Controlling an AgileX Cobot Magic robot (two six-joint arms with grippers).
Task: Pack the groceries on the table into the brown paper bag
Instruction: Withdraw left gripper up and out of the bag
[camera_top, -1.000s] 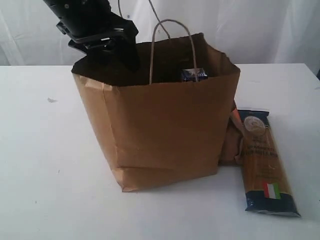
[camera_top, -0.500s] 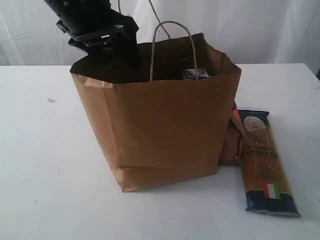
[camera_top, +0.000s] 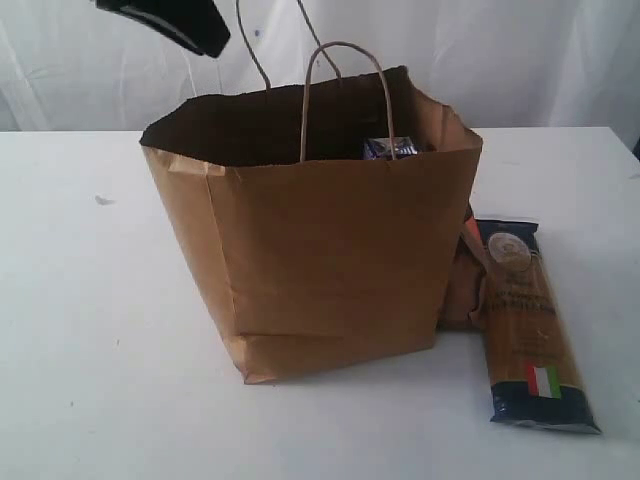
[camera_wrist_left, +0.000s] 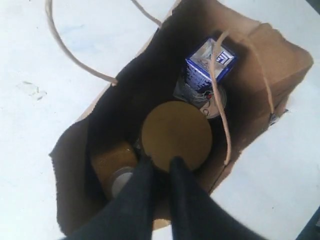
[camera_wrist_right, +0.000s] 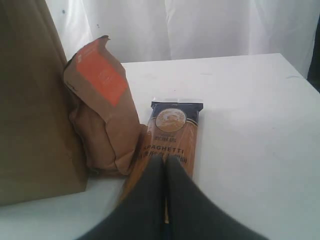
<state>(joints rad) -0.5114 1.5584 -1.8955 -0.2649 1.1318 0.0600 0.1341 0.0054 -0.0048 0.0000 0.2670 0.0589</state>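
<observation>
Exterior and wrist views of the packing scene. The brown paper bag (camera_top: 320, 260) stood upright and open near the middle of the white table (camera_top: 90, 330), its twisted cord handles (camera_top: 345, 50) arched above the rim. Seen from above, it held four items: the tan-lidded wide jar (camera_wrist_left: 176, 134) at the centre, the yellow-grain bottle (camera_wrist_left: 114, 162) with its white cap beside that jar, and the small blue-white carton (camera_wrist_left: 207, 62) towards the far end, leaning over the dark foil-topped jar (camera_wrist_left: 216, 101). The left gripper (camera_wrist_left: 160, 162) hung above the bag mouth, its two dark fingers drawn nearly together and holding nothing. Outside the bag, the brown pouch (camera_wrist_right: 105, 125) with its orange label stood against the bag's side wall, and the spaghetti pack (camera_wrist_right: 172, 131) lay flat on the table just beside the pouch. The right gripper (camera_wrist_right: 165, 161) was held back in front of the spaghetti pack, fingers pressed together and empty.
</observation>
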